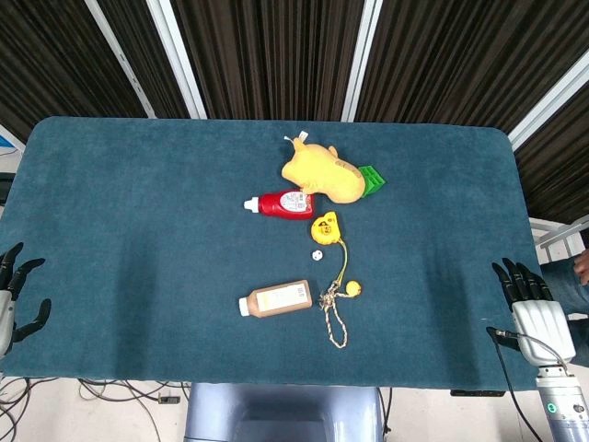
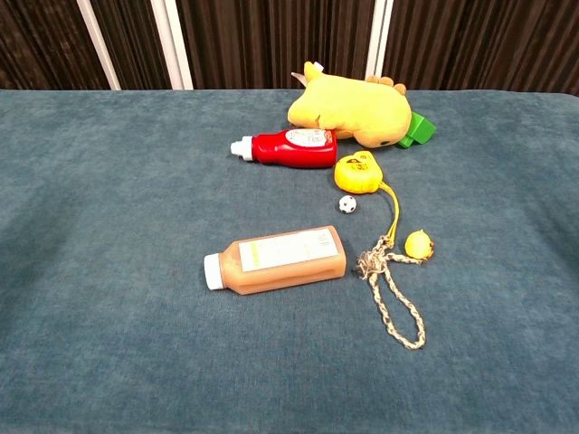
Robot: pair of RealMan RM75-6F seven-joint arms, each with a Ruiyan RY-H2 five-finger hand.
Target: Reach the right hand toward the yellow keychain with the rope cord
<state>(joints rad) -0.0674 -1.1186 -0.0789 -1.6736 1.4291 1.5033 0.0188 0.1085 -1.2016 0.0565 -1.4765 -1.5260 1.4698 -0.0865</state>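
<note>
The yellow keychain lies near the middle of the blue table, a thin yellow cord running from it down to a knotted rope loop and a small yellow charm. The chest view shows the keychain, rope loop and charm too. My right hand hovers at the table's right front edge, fingers spread, holding nothing, well right of the keychain. At the left front edge my left hand is open with fingers apart. Neither hand appears in the chest view.
A yellow plush toy with a green block at its right end lies at the back. A red bottle sits left of the keychain. A brown bottle lies left of the rope. A tiny ball rests below the keychain.
</note>
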